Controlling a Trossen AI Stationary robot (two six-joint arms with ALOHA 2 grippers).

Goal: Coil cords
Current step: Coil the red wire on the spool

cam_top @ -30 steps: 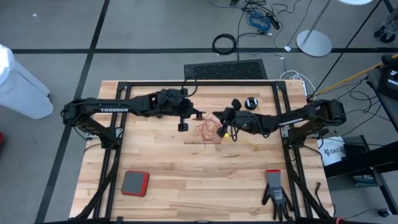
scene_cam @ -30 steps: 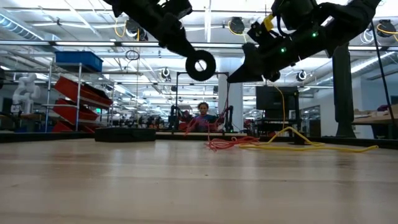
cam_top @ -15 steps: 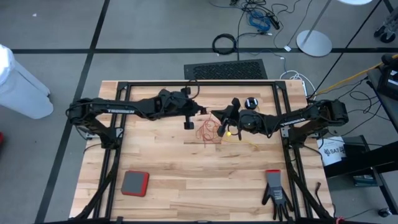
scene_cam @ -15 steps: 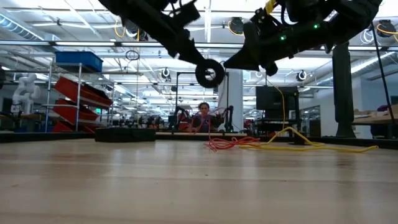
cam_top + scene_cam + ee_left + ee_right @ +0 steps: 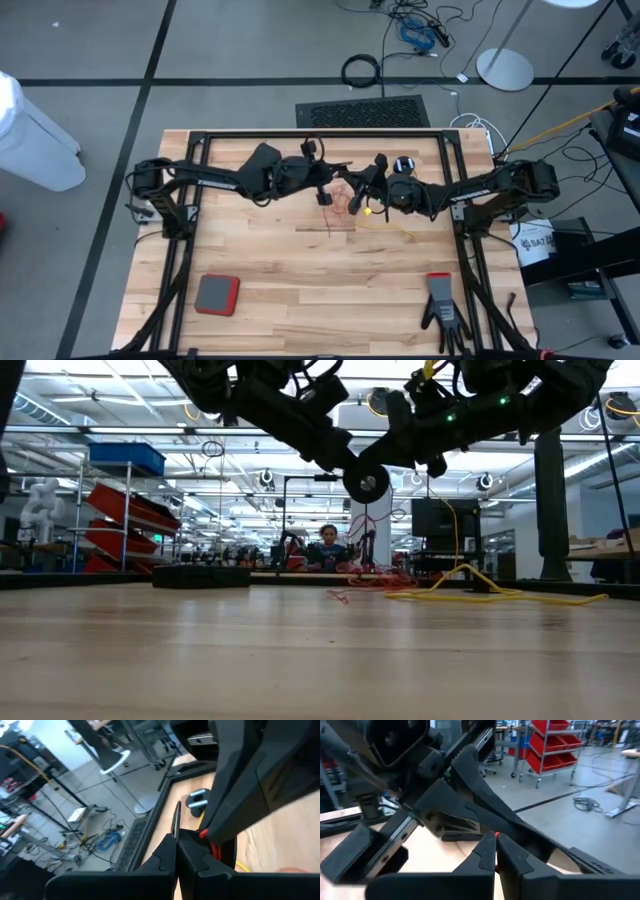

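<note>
Black left arm has swung inward across the wooden surface (image 5: 250,265): I've brought the left tool (image 5: 323,192) from the left edge of the red pile to right over it, now nearly touching the right tool (image 5: 357,200). Left tool is pinched on the black reel (image 5: 367,482) of the reddish-orange cord (image 5: 338,205), which has travelled across with it and hangs high in the low view. Right tool barely shifted, jaws pressed together, with the yellow cord (image 5: 480,590) running up from the surface to it; a red strand shows between its tips in the right wrist view. The red pile looks thinner and more lifted than a second ago, so I'd say cord is being gathered, but coiling is far from finished.

Second black reel (image 5: 404,165) sits on the surface behind the right arm, untouched.

Hard to read: both tools overlap from above, so I can't tell which strand goes to which. The wrist views are mostly blocked by the other arm. How many turns are on the held reel is too small to see.
</note>
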